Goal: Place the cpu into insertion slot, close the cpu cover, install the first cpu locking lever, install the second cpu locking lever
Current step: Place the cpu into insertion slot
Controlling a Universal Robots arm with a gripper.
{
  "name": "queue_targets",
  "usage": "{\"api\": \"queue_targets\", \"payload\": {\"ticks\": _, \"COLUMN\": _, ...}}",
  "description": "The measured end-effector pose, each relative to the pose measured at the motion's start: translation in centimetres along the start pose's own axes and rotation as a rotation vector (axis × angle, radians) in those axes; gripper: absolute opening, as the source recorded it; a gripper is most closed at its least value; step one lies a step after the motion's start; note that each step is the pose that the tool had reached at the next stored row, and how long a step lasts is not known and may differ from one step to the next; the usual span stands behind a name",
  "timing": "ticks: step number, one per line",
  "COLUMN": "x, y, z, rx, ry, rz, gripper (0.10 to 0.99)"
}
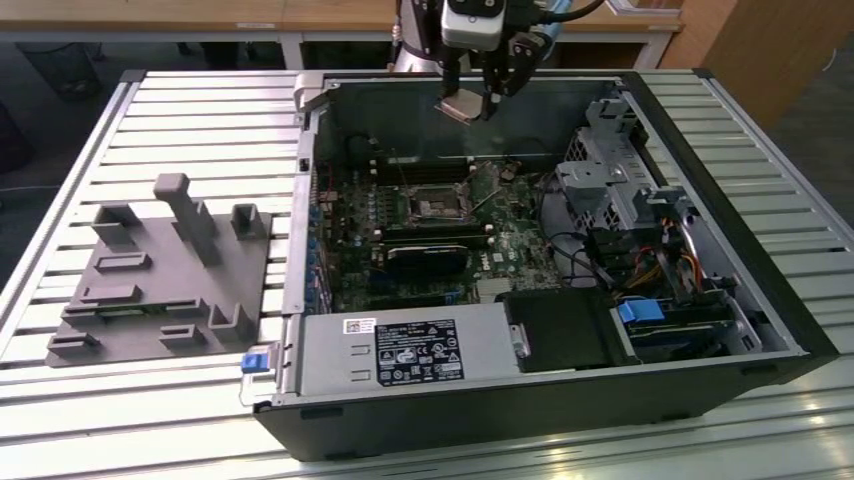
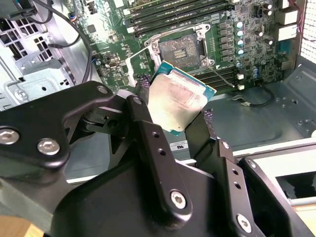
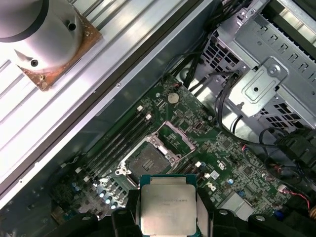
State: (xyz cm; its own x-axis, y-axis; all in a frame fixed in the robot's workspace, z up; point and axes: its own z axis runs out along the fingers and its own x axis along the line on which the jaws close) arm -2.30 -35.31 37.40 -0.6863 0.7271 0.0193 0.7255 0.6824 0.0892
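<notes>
Over the slatted metal table (image 1: 174,110), my off-arm camera shows the open computer case (image 1: 787,320) lying on its side. A grey moulded fixture (image 1: 147,290) sits beside it on the exterior view's left. My arm (image 1: 424,35) comes down at the far edge of the case, wrist pointing downward into the cavity above the green motherboard (image 1: 400,215). The gripper (image 1: 470,105) hangs clear of the board, its two black fingers (image 2: 148,128) clamped on opposite edges of the cpu (image 2: 177,101). The chip sits tilted in the grasp, its pale metal face turned toward the camera in both wrist views. Below it and well apart, the insertion slot (image 3: 146,160) lies bare on the board, and the cpu cover (image 3: 177,139) stands swung open at the socket's side.
</notes>
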Motion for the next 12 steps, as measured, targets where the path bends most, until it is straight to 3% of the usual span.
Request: {"api": "queue_targets", "payload": {"ticks": 12, "x": 0.00, "y": 0.00, "z": 0.11, "rx": -0.001, "ry": -0.0032, "rz": 0.035, "gripper": 0.541}}
